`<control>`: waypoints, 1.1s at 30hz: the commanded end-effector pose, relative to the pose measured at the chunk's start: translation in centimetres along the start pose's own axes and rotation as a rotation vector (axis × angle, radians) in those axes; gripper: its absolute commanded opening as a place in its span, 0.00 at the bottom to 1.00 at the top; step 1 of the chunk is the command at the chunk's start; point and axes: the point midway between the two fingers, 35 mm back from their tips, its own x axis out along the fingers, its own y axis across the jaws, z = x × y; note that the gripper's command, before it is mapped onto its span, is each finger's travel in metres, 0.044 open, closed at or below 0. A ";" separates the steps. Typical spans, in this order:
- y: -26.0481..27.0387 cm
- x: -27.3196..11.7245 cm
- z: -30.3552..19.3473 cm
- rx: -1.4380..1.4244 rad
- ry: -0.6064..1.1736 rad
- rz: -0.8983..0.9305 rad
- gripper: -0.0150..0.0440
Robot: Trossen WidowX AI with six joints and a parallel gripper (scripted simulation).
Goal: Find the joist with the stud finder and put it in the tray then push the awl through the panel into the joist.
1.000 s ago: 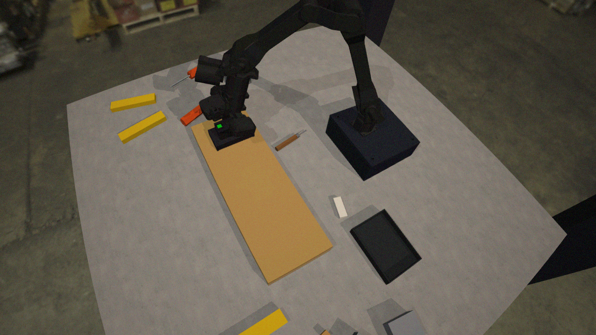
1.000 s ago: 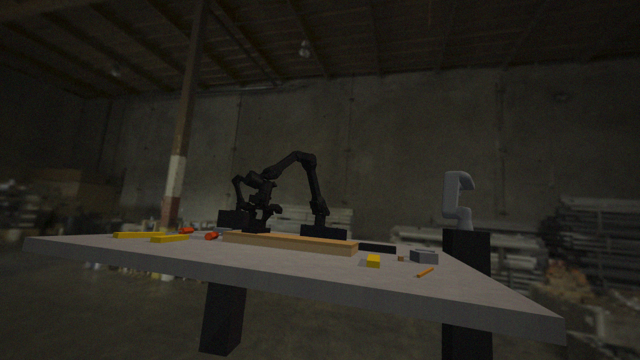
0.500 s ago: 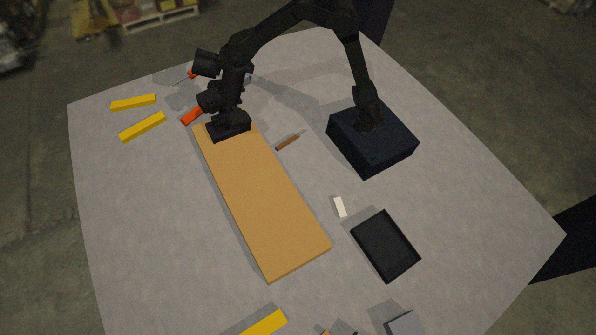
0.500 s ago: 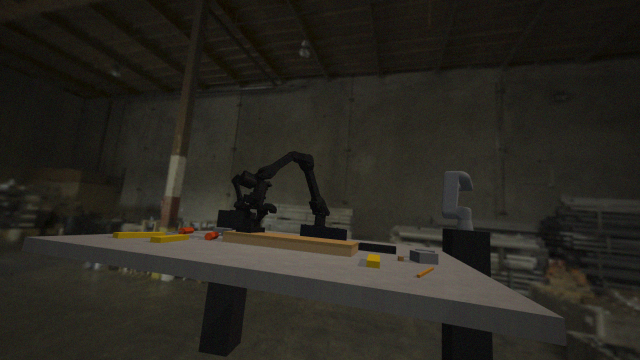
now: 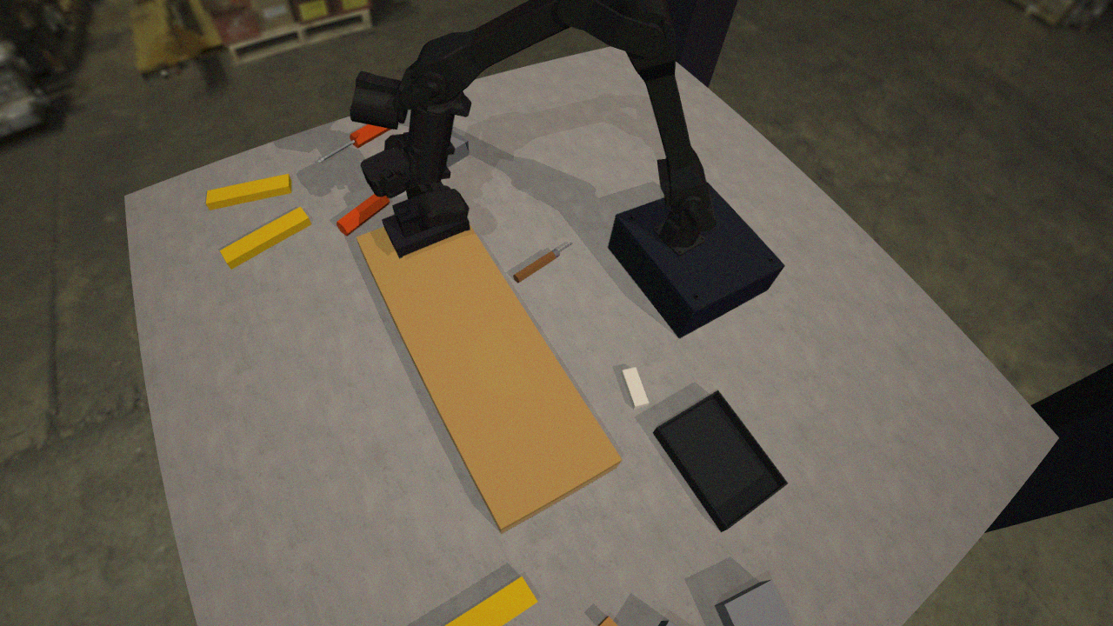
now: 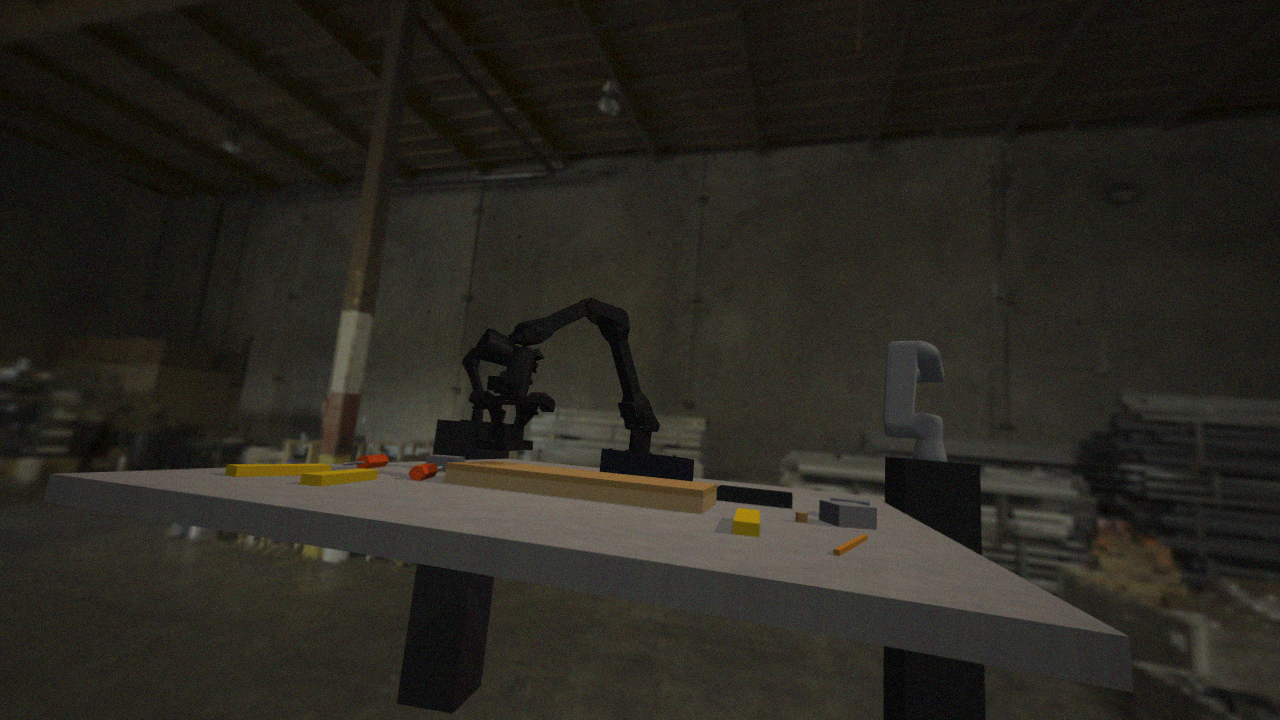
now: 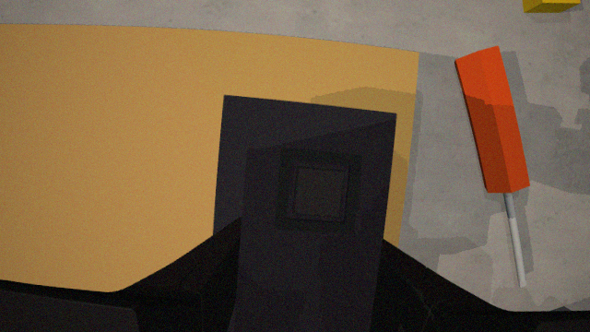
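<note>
My gripper (image 5: 426,209) (image 7: 300,232) is shut on the black stud finder (image 5: 426,236) (image 7: 258,122), holding it flat over the far end of the tan floor panel (image 5: 482,365) (image 6: 581,483) (image 7: 115,152). Whether it touches the panel is unclear. The stud finder's square indicator (image 7: 320,191) is dark. The awl (image 5: 535,267), with a brown handle and thin metal tip, lies on the table between the panel and the arm's base. The black tray (image 5: 719,459) (image 6: 754,497) stands right of the panel's near end, with nothing in it. The joist is hidden; I see no hole in the panel.
An orange-handled screwdriver (image 5: 363,215) (image 7: 498,124) lies just beyond the panel's far end, another (image 5: 369,134) farther back. Yellow blocks (image 5: 264,237) (image 5: 249,191) lie left of them. A white block (image 5: 635,387) lies near the tray. A second arm's base (image 6: 454,437) stands behind.
</note>
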 end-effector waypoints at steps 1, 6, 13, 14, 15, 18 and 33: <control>-0.3 -3.8 1.3 -0.010 -0.029 -0.017 0.25; -0.1 -6.6 1.7 -0.012 -0.029 -0.017 0.25; 0.2 -6.6 1.8 -0.020 -0.029 -0.014 0.25; 0.6 -6.6 2.0 -0.028 -0.029 -0.012 0.25; 1.0 -6.5 2.1 -0.038 -0.029 -0.009 0.25; 2.9 -6.3 2.8 -0.083 -0.031 0.003 0.25; 13.5 -5.4 5.0 -0.325 -0.037 0.071 0.25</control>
